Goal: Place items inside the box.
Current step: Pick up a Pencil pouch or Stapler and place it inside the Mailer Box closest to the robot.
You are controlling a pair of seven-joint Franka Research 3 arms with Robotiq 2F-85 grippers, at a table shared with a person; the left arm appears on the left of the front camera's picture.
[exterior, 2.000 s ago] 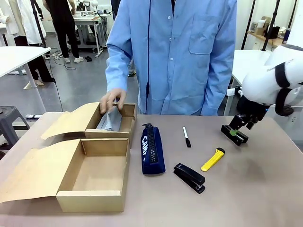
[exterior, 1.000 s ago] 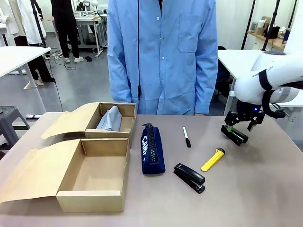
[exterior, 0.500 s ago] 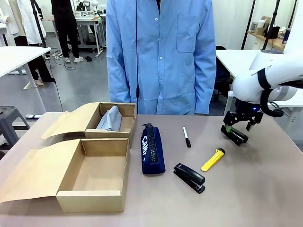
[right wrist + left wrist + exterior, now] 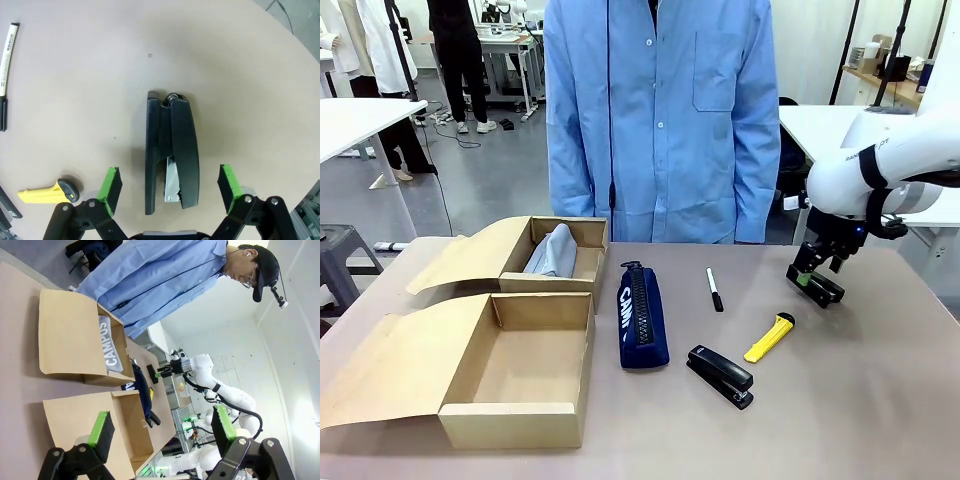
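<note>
A black stapler (image 4: 171,150) lies flat on the table between the green pads of my open right gripper (image 4: 170,182). In the front view that gripper (image 4: 808,274) hovers just over this stapler (image 4: 823,291) at the right side. A second black stapler (image 4: 720,376), a yellow utility knife (image 4: 769,337), a black-and-white marker (image 4: 714,289) and a navy pencil case (image 4: 642,315) lie mid-table. The near box (image 4: 518,425) holds nothing. The far box (image 4: 588,270) holds a grey pouch (image 4: 555,250). My left gripper (image 4: 162,430) is open, held clear of the boxes.
A person in a blue coat (image 4: 660,110) stands at the far edge, hands off the table. Both boxes' lids (image 4: 390,365) lie folded out to the left. Bare tabletop (image 4: 860,400) spreads in front of the right gripper. The knife (image 4: 47,192) and marker (image 4: 6,75) lie left of the right fingers.
The person's hand has left the far box and the person stands upright. My right gripper has turned slightly and settled closer over the right-hand stapler, jaws still wide.
</note>
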